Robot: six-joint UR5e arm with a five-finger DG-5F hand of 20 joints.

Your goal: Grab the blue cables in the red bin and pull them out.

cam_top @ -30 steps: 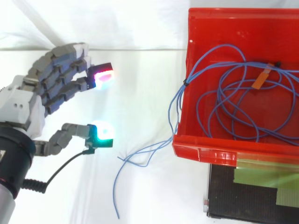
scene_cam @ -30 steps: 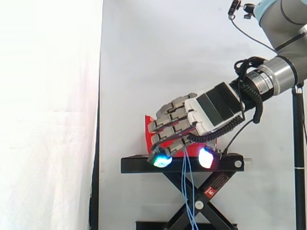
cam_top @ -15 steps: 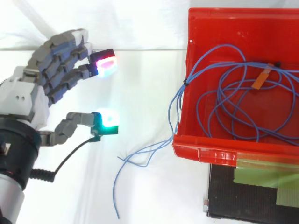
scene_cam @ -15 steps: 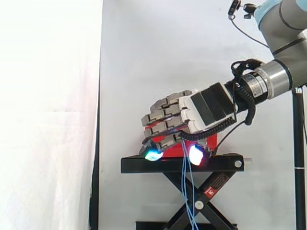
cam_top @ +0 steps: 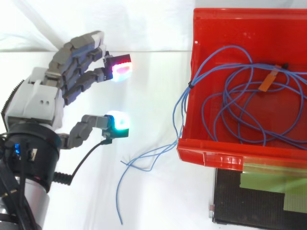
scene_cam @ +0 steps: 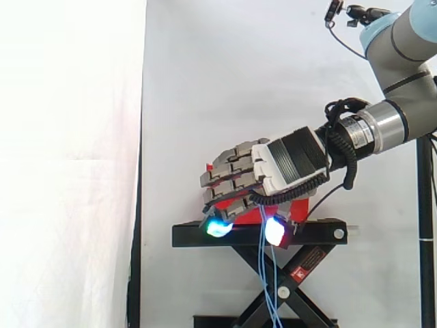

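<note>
My hand reached from the arm toward the red bin with its fingers stretched forward and only loosely bent. The thumb was set apart from them, so the hand was spread and held nothing. Its glowing pads stopped short of the bin's near wall. The blue cables lay coiled inside the bin, with a few strands spilling over its corner and, in the side view, hanging down in front of the black stand. Compared with half a second earlier, my hand had moved closer to the bin, while the cables had not shifted.
</note>
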